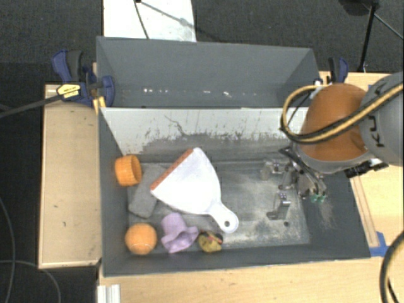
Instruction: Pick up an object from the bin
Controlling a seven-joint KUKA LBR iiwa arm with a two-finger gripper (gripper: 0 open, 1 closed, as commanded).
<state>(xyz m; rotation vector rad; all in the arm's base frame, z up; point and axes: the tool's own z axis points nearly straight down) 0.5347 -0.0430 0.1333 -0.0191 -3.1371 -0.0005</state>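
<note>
- Bin (252,231) — grey metal. The right half of its floor is bare, and the goods are gathered in the left half.
- Hand (282,197) — low over the bare floor near the bin's right wall, about midway between the far wall and the near edge. It is over none of the goods. Whether it is released or clenched cannot be told.
- Scoop (192,185) — white, with an orange strip along its wide mouth.
  - It is the nearest thing to the hand and lies toward the bin's left wall from it, apart from it across open floor.
  - Its long axis is slanted: the mouth points to the far-left corner and the round handle end to the near-right.
  - The handle is therefore the part closest to the hand.
  - By judgement it is the likeliest pick. The move would go leftward and a little toward the near edge, with the grip set across the slant.
- Grey pad (142,201) — partly under the scoop, on its left side.
- Cup (128,170) — orange, by the left wall, just beside the scoop's mouth.
- Ball (140,238) — orange, in the near-left corner.
- Purple lump (177,232) — soft-looking, at the near edge between the ball and the handle.
- Small piece (210,242) — yellowish and dark, next to the purple lump and just below the handle end.
</note>
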